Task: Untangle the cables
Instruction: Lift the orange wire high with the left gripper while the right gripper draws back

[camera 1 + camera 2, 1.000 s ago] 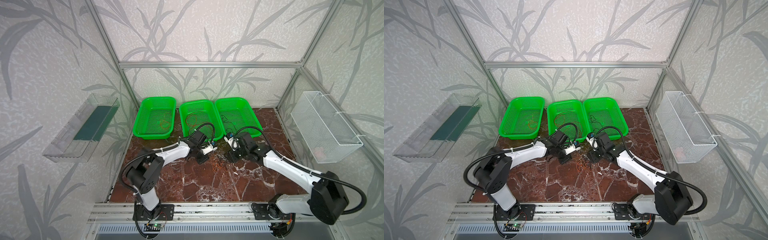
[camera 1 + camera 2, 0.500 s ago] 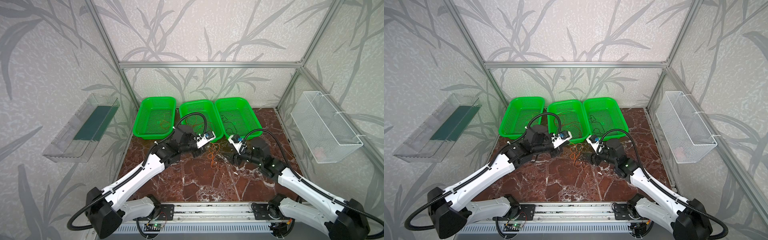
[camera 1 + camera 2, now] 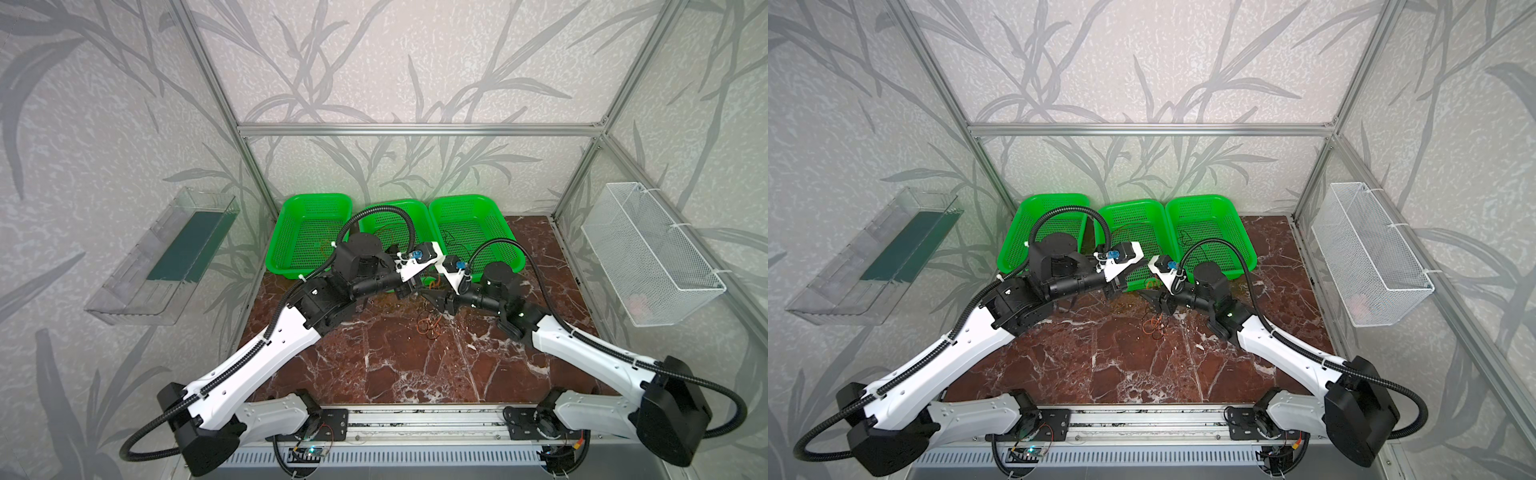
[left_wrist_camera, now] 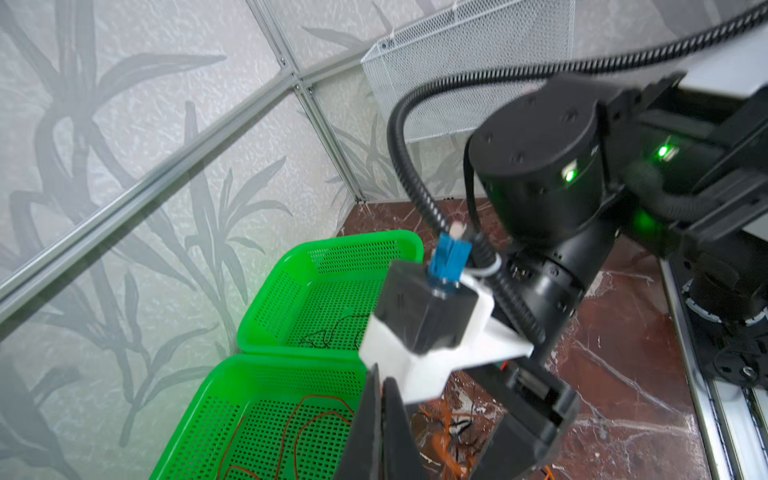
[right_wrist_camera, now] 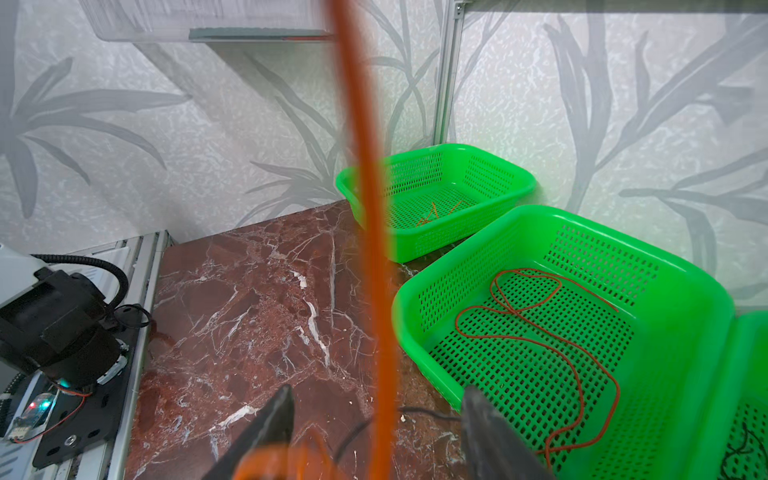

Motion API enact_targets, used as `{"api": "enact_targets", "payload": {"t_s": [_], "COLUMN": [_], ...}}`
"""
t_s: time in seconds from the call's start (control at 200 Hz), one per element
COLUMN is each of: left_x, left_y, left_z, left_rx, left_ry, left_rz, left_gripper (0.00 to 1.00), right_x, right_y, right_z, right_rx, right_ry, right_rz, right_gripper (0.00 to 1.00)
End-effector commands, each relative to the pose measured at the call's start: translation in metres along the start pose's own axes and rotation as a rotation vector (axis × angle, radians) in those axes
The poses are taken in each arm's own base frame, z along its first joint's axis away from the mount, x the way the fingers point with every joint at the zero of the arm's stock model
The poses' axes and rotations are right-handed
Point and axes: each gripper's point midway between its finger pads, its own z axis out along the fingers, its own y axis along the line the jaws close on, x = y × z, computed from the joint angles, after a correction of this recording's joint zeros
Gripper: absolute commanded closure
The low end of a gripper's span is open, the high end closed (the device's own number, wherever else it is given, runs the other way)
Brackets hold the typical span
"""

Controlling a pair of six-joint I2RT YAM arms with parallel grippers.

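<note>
A small tangle of orange and black cables (image 3: 430,326) (image 3: 1152,326) lies on the marble table just in front of the green baskets. My left gripper (image 3: 409,287) (image 3: 1115,291) (image 4: 382,399) hovers above it, shut on an orange cable. That strand (image 5: 370,208) runs taut and blurred between the fingers of my right gripper (image 5: 380,411). The right gripper (image 3: 434,297) (image 3: 1152,301) is open and faces the left one closely. A thin black cable (image 5: 415,411) lies on the table under it. The tangle (image 4: 453,428) also shows below the left jaws.
Three green baskets stand along the back: the left (image 3: 316,196) holds orange wire (image 5: 432,212), the middle (image 3: 392,203) a red cable (image 5: 540,332), the right (image 3: 469,197) black wire. A white mesh basket (image 3: 648,257) and a clear tray (image 3: 166,257) hang on the side walls.
My left arm has unfolded from a tucked pose low at the tangle. The grippers now sit higher and tip to tip, and the orange strand has been drawn up from the pile.
</note>
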Motion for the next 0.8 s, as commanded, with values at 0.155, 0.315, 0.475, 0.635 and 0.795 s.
{"api": "enact_targets", "payload": {"t_s": [0.155,0.315,0.475,0.635,0.795], "left_x": [-0.087,-0.115,-0.142,-0.166,-0.169], "left_y": [0.041,0.059,0.087,0.103,0.109], "left_z": [-0.01,-0.016,-0.031,-0.05,-0.058], "left_rx": [-0.116,-0.169,-0.28,-0.333,-0.347], "left_ry": [-0.213,-0.256,-0.315,-0.37,-0.368], "left_rz": [0.033,0.072,0.074,0.105,0.107], "left_gripper": [1.0,1.0,1.0,1.0,1.0], "right_x": [0.042,0.074,0.11,0.137,0.158], "right_y": [-0.003,-0.007,-0.011,-0.016,-0.025], "right_z": [0.017,0.014,0.01,0.002,-0.01], "right_rx": [-0.005,0.035,0.075,0.121,0.198], "right_ry": [0.03,0.091,0.183,0.259,0.338], "right_rz": [0.056,0.074,0.094,0.101,0.104], "right_gripper": [0.45,0.48,0.53,0.55,0.57]}}
